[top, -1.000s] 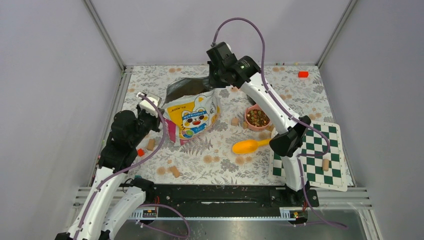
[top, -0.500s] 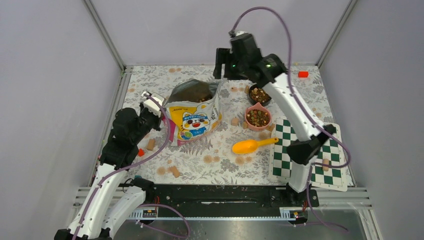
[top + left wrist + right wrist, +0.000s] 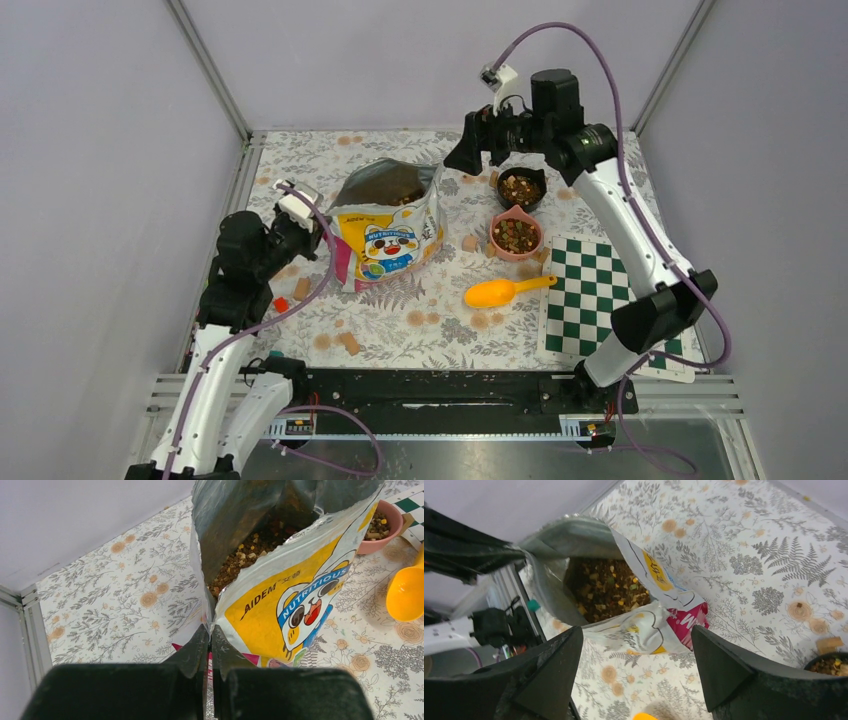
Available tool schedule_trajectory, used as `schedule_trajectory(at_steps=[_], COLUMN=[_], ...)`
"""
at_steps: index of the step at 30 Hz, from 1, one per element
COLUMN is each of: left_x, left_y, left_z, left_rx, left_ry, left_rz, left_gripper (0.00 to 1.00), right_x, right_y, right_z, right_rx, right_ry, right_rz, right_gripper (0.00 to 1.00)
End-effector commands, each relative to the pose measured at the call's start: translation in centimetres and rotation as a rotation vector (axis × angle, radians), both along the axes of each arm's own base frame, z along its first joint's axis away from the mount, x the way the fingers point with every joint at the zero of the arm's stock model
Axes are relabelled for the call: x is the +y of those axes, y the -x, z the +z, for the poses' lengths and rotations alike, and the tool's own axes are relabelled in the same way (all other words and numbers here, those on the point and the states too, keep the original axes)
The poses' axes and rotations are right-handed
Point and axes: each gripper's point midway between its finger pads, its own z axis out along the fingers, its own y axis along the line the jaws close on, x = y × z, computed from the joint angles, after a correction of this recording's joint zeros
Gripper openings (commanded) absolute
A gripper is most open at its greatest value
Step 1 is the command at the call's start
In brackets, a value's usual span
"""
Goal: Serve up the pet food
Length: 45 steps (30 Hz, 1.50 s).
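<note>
Left gripper [image 3: 210, 647] is pinched tight on the side edge of the bag [image 3: 280, 595], which stands open just left of centre in the overhead view. Pet food [image 3: 250, 550] sits inside it. There's more in the pink bowl [image 3: 497, 247] and the black bowl [image 3: 501, 190] to the bag's right. Right gripper [image 3: 636, 630] hangs at upper middle, jaws spread wide and holding nothing. Yellow scoop [image 3: 492, 293] lies below the bowls.

Glossy foil bag [image 3: 272, 605] — dry, grainy kibble [image 3: 248, 552].

Table [image 3: 300, 160]: bag [image 3: 385, 235], pink bowl [image 3: 516, 257], black bowl [image 3: 541, 185], scoop [image 3: 495, 293], chessboard [image 3: 590, 300]
</note>
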Motion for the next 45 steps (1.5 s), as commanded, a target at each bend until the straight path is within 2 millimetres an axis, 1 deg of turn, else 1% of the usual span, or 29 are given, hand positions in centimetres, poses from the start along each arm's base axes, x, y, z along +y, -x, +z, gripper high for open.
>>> schedule_trajectory(at_steps=[1,3,8,12,16,21,24,26,27,28,29,30,32,33,35,38,40,42,45], left_x=[-0.2,-0.4,-0.2,0.2,0.6,0.5,0.6,0.9,1.0,1.0,1.0,1.0,1.3,1.4,2.0,2.8,3.6,4.5,5.5], left_y=[-0.4,-0.4,-0.8,-1.3,-1.7,-1.9,-2.1,-2.3,-2.4,-2.5,-2.5,-2.6,-2.7,-2.8,-3.0,-3.4,-3.6,-4.0,-4.6], left_z=[3.1,2.5,1.5,1.2,1.5,1.5,1.7,1.9,2.0,2.1,2.1,2.2,2.5,2.6,3.4,4.8,5.3,6.0,8.0], left_rx=[-0.108,-0.087,-0.065,-0.067,-0.073,-0.065,-0.074,-0.08,-0.085,-0.086,-0.089,-0.093,-0.099,-0.104,-0.131,-0.161,-0.152,-0.162,-0.198], left_ry=[0.008,0.007,-0.033,-0.06,-0.071,-0.075,-0.077,-0.073,-0.068,-0.065,-0.063,-0.062,-0.063,-0.069,-0.09,-0.12,-0.159,-0.205,-0.253], left_rz=[-0.05,-0.074,-0.105,-0.11,-0.113,-0.148,-0.154,-0.146,-0.147,-0.148,-0.152,-0.151,-0.143,-0.138,-0.121,-0.118,-0.111,-0.093,-0.08], left_gripper=[0.0,0.0,0.0,0.0,0.0,0.0,0.0,0.0,0.0,0.0,0.0,0.0,0.0,0.0,0.0,0.0,0.0,0.0,0.0], right_x=[1.2,1.6,3.1,4.6,5.9,7.5,8.1,8.2,8.2,8.2,8.2,8.1,7.8,7.6,6.8,5.2,4.0,3.0,2.0], right_y=[-0.3,-1.0,-1.5,-1.6,-3.0,-4.1,-4.1,-4.0,-3.9,-3.9,-3.9,-3.9,-3.9,-3.8,-3.7,-3.1,-2.7,-2.3,-1.4], right_z=[-2.3,-3.5,-5.9,-6.5,-6.9,-8.2,-8.8,-9.0,-9.0,-9.1,-9.0,-8.9,-7.8,-7.1,-4.8,-0.9,1.4,3.1,5.1], right_rx=[-0.094,-0.092,-0.107,-0.131,-0.158,-0.19,-0.181,-0.177,-0.177,-0.173,-0.175,-0.173,-0.187,-0.204,-0.252,-0.319,-0.379,-0.427,-0.483], right_ry=[0.025,0.039,0.019,-0.058,-0.116,-0.111,-0.116,-0.119,-0.12,-0.12,-0.118,-0.115,-0.112,-0.107,-0.103,-0.12,-0.119,-0.116,-0.112], right_rz=[0.234,0.265,0.409,0.509,0.517,0.532,0.551,0.56,0.562,0.562,0.557,0.549,0.524,0.509,0.475,0.441,0.415,0.391,0.367], right_gripper=[0.85,0.84,0.81,0.79,0.77,0.74,0.71,0.63,0.57,0.48,0.34,0.24,0.03,0.0,0.0,0.0,0.0,0.0,0.0])
